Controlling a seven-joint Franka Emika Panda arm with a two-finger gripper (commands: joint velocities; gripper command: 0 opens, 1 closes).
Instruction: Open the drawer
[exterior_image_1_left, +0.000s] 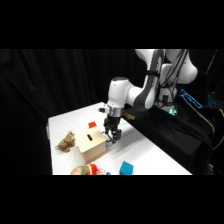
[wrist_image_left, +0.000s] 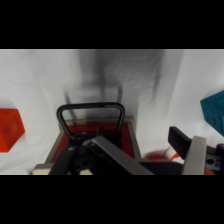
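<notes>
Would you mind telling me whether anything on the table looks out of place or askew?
Nothing looks spilled or damaged. The wooden box sits upright, with the tool at its right side. In the wrist view the drawer shows a red front behind its dark wire handle, so it seems shut.

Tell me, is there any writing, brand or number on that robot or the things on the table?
None can be read in either view.
The arm: no legible label or logo.
The wooden box: plain, only a dark slot on top.
The drawer with its wire handle: no marking.
The blue block and red block: plain.
</notes>
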